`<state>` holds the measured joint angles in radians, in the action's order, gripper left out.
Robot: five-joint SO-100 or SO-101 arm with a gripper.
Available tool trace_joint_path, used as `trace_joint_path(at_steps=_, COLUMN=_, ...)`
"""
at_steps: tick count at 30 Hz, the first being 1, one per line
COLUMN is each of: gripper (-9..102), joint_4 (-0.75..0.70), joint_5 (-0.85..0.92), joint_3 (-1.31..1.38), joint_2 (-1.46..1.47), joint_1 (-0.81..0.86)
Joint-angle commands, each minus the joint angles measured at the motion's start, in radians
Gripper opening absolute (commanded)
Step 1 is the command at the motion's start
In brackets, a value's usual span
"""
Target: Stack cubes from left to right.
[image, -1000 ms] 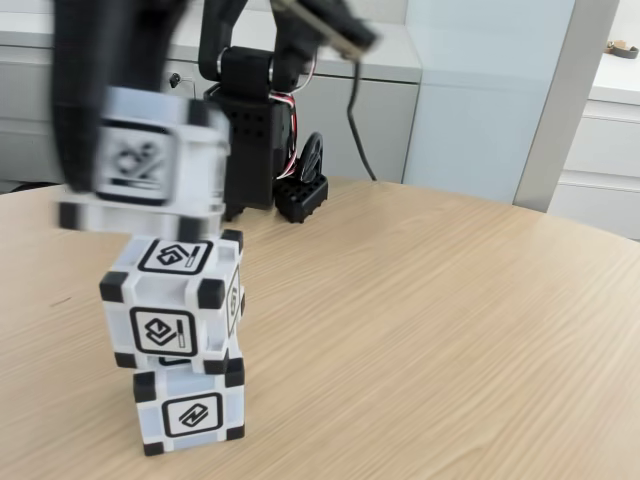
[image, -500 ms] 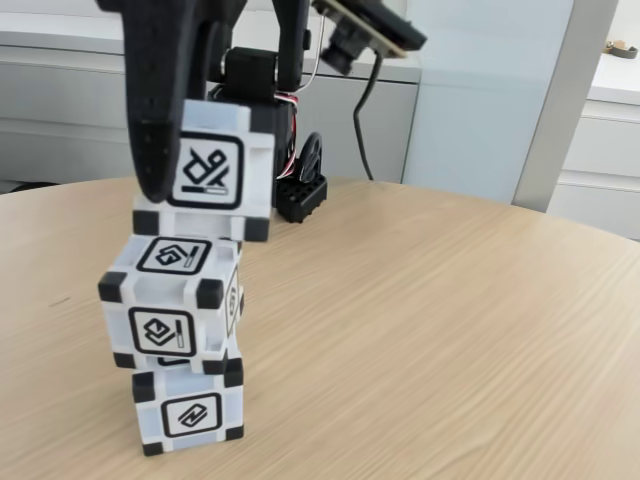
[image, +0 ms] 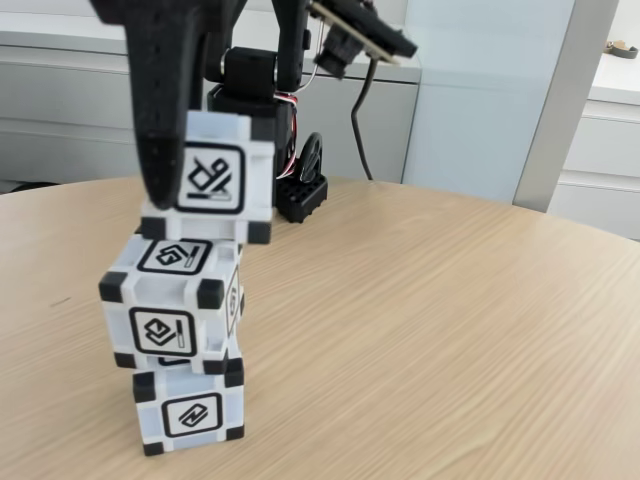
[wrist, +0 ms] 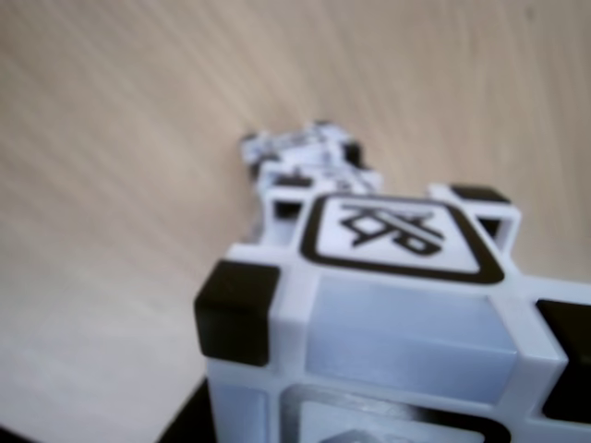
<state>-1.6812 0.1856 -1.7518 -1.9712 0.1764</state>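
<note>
While my gripper (image: 205, 185) clamps the top cube (image: 212, 177), I see that cube in the air above the middle cube (image: 172, 305), shifted a little to the right in the fixed view. Below them, the bottom cube (image: 190, 408) rests on the wooden table (image: 450, 340).

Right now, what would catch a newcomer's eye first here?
A leaning stack of two cubes at the fixed view's lower left, with a third cube held over it between black fingers. Behind stands the arm's base on the round wooden table.
</note>
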Motion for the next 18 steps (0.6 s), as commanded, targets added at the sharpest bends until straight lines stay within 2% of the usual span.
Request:
trace_joint_path(at_steps=1, gripper=0, joint_4=-0.006, joint_5=0.014, joint_3=0.049, joint_2=0.0, joint_1=0.011)
trace_joint_path(at_steps=18, gripper=0, joint_4=-0.006, joint_5=0.044, joint_3=0.049, joint_2=0.0, joint_1=0.075)
